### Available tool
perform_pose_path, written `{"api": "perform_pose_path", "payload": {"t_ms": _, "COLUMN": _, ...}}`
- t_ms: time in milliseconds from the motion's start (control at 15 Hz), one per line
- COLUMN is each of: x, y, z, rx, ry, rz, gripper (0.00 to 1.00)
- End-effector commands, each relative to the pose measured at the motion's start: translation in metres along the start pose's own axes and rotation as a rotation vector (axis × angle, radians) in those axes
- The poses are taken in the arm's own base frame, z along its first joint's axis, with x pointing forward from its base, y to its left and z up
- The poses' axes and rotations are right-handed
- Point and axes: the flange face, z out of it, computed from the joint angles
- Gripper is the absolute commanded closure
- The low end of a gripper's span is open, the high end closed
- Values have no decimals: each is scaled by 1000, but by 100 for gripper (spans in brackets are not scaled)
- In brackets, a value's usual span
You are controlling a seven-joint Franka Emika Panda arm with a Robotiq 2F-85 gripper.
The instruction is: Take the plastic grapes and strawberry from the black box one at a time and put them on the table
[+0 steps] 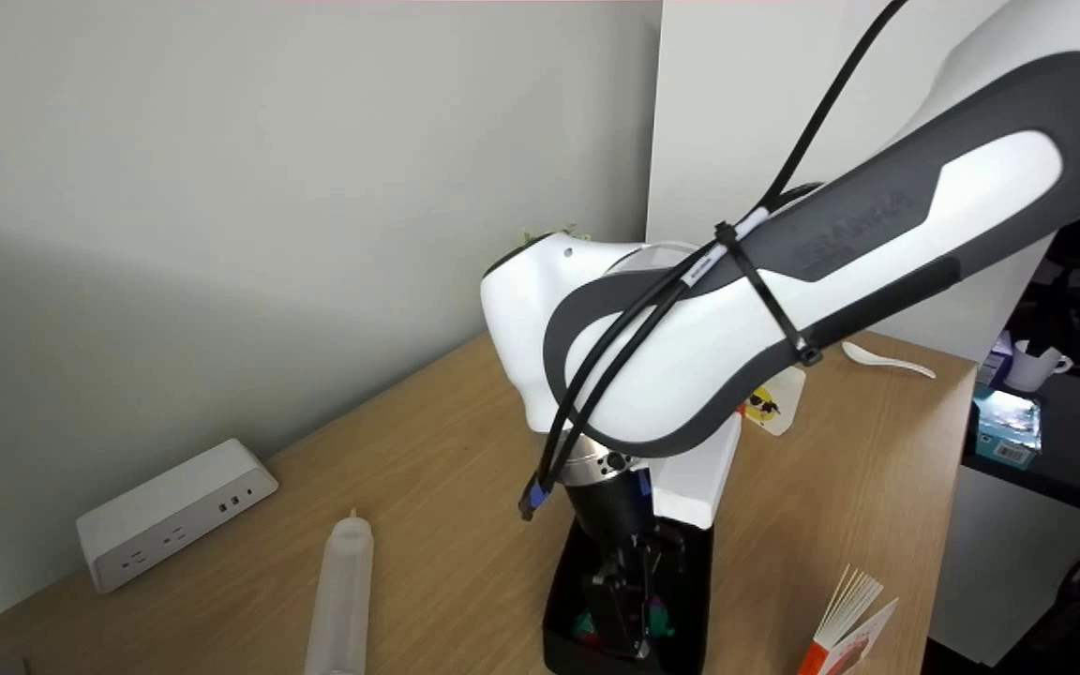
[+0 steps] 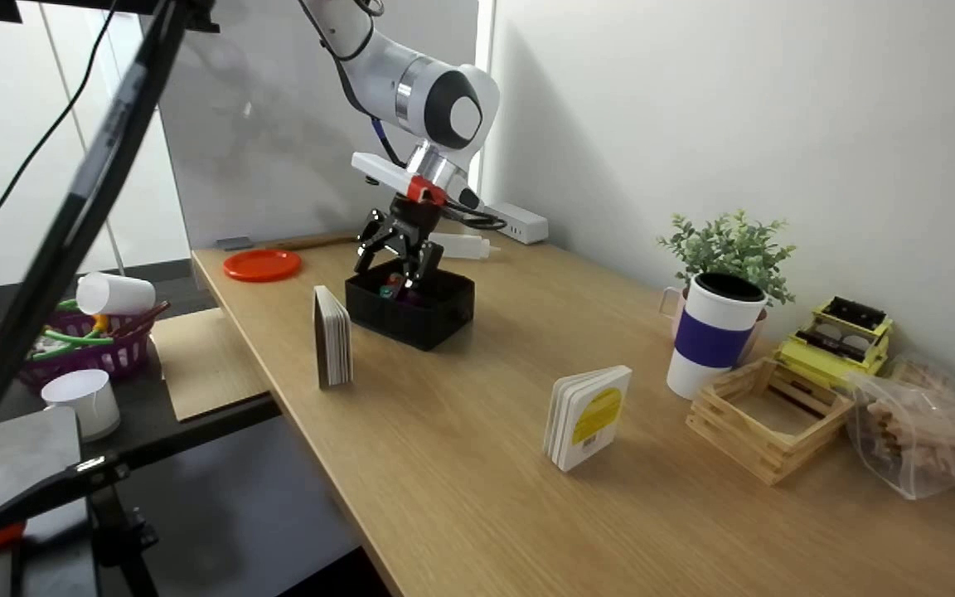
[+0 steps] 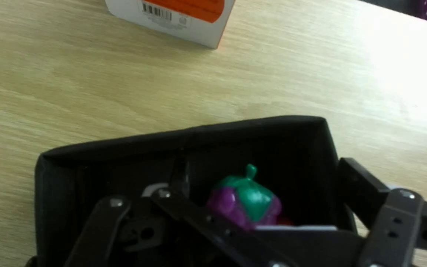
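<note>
The black box stands on the table and also shows in the wrist view. The plastic grapes, magenta-purple with a green cap and stem, lie inside it. They show as a purple patch in an exterior view. A small red patch, likely the strawberry, peeks out beside them in the wrist view, mostly hidden. My gripper is open and empty, pointing down at the box, with the grapes between its fingers. One finger is over the inside; the other is at the short wall. The gripper also shows in both exterior views.
A standing board book is close to the box, and another book stands farther along. A red plate, a clear bottle and a white socket device are around the box. A cup and wooden crate are by the wall.
</note>
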Motion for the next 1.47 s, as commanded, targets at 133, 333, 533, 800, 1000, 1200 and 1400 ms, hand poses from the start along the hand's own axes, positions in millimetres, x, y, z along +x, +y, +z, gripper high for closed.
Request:
{"api": "perform_pose_path", "payload": {"t_ms": 133, "x": -18, "y": 0, "z": -3, "rx": -45, "ry": 42, "rz": 54, "gripper": 0}}
{"api": "perform_pose_path", "payload": {"t_ms": 333, "x": -27, "y": -5, "z": -6, "rx": -60, "ry": 55, "rz": 64, "gripper": 0}}
{"api": "perform_pose_path", "payload": {"t_ms": 533, "x": -33, "y": -1, "z": -8, "rx": -58, "ry": 47, "rz": 75, "gripper": 0}}
{"api": "perform_pose_path", "payload": {"t_ms": 800, "x": -39, "y": 3, "z": -12, "rx": -59, "ry": 40, "rz": 76, "gripper": 0}}
{"api": "perform_pose_path", "payload": {"t_ms": 1000, "x": -39, "y": 12, "z": -11, "rx": -63, "ry": 49, "rz": 82, "gripper": 0}}
{"api": "perform_pose_path", "payload": {"t_ms": 1200, "x": -26, "y": 20, "z": -5, "rx": -49, "ry": 108, "rz": 77, "gripper": 0}}
{"api": "perform_pose_path", "payload": {"t_ms": 1400, "x": -13, "y": 25, "z": 4, "rx": -29, "ry": 146, "rz": 63, "gripper": 0}}
